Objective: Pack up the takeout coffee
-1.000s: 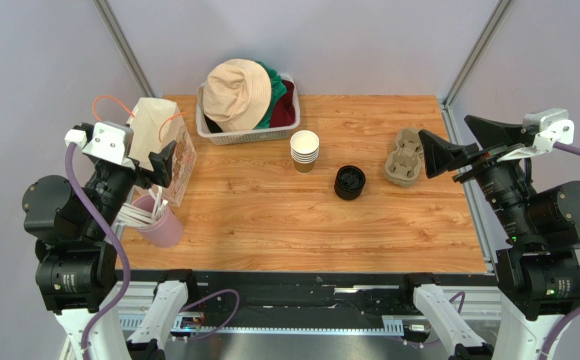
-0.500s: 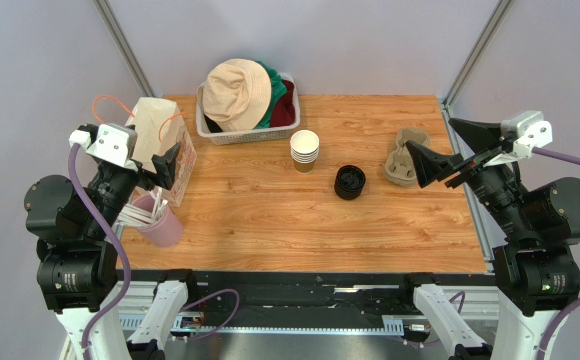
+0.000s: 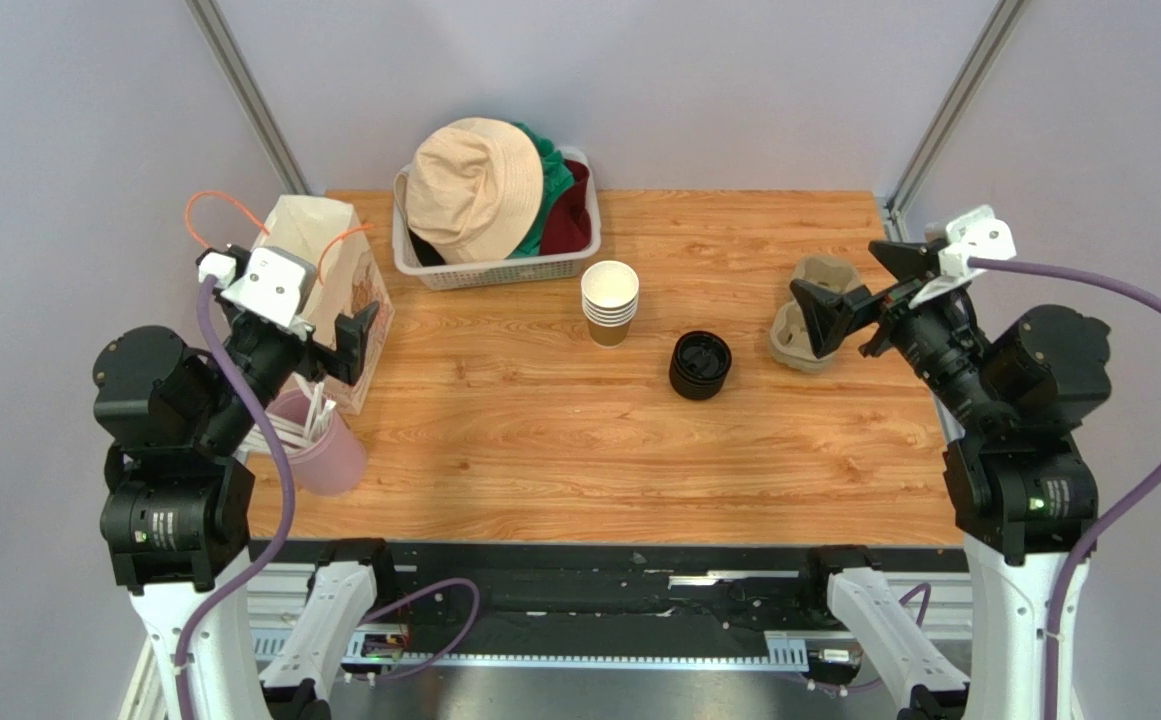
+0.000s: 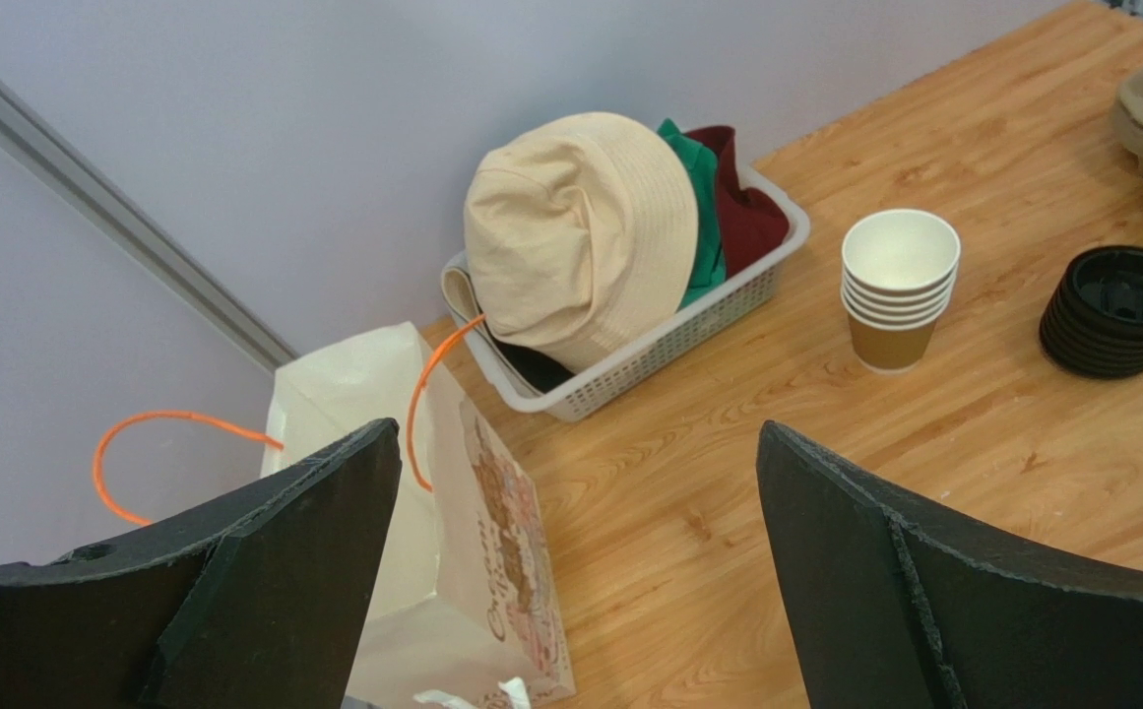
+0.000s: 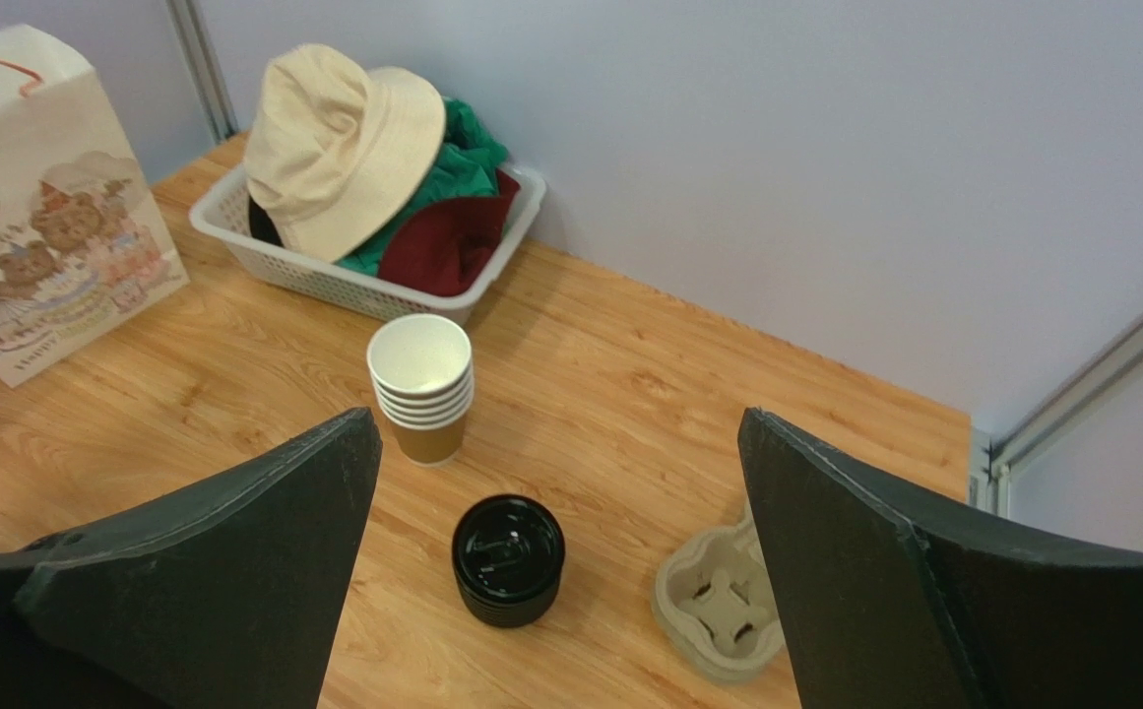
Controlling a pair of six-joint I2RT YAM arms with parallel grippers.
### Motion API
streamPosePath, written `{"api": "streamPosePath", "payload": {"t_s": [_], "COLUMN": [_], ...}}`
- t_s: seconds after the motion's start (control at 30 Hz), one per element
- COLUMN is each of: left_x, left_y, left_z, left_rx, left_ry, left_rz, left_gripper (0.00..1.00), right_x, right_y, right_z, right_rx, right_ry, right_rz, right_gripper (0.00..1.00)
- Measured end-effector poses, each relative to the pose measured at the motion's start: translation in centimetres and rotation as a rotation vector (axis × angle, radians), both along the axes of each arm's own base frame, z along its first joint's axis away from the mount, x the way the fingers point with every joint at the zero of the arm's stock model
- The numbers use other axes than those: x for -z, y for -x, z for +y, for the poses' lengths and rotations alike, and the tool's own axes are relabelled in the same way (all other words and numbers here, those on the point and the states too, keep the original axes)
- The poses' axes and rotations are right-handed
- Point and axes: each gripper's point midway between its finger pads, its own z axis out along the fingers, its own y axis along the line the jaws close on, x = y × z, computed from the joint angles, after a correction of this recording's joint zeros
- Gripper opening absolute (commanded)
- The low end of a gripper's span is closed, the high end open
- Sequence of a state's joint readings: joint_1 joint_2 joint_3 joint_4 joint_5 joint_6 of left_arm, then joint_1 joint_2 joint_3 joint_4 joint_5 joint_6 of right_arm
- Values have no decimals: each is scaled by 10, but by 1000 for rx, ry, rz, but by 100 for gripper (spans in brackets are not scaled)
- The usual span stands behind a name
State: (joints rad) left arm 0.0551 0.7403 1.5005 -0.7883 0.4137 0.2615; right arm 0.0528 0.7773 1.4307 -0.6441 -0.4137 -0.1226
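A stack of several kraft-brown paper cups (image 3: 610,300) with white rims stands mid-table; it shows in the left wrist view (image 4: 900,288) and the right wrist view (image 5: 420,387). None of them wears a lid. A stack of bare black lids (image 3: 700,365) sits to the right of the cups (image 5: 508,557). My left gripper (image 3: 349,338) is open and empty, in the air beside the paper bag (image 3: 316,285), its jaws wide apart (image 4: 577,443). My right gripper (image 3: 849,293) is open and empty above the pulp cup carriers (image 3: 809,318), facing the lids (image 5: 558,429).
A white basket (image 3: 429,267) holding a beige hat and red and green cloth stands at the back. A pink cup (image 3: 323,450) of white straws stands at the left edge in front of the bag. The carriers (image 5: 722,606) lie near the table's right edge.
Both arms have swung in toward the table. My right gripper moved left and down over the cup carriers. My left gripper moved right and down beside the bag. Both stayed open.
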Motion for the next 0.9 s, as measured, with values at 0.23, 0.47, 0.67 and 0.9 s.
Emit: {"api": "streamPosePath", "payload": {"t_s": [0.23, 0.47, 0.67, 0.9], "left_x": [25, 47, 67, 84], "left_y": [-16, -34, -45, -55], "left_z": [10, 31, 50, 69], "left_rx": [-43, -156, -261, -364], "left_ry": [-30, -44, -58, -74], "left_rz": [65, 132, 173, 201], "left_gripper": [99, 99, 99, 99], "right_x": [50, 99, 162, 191], "right_y": [-41, -89, -129, -145], "right_z": [-19, -50, -75, -101], "right_rx": [121, 276, 371, 481], "right_ry": [35, 169, 330, 447], "right_rz": [114, 251, 458, 556], "right_gripper": [98, 97, 98, 93]}}
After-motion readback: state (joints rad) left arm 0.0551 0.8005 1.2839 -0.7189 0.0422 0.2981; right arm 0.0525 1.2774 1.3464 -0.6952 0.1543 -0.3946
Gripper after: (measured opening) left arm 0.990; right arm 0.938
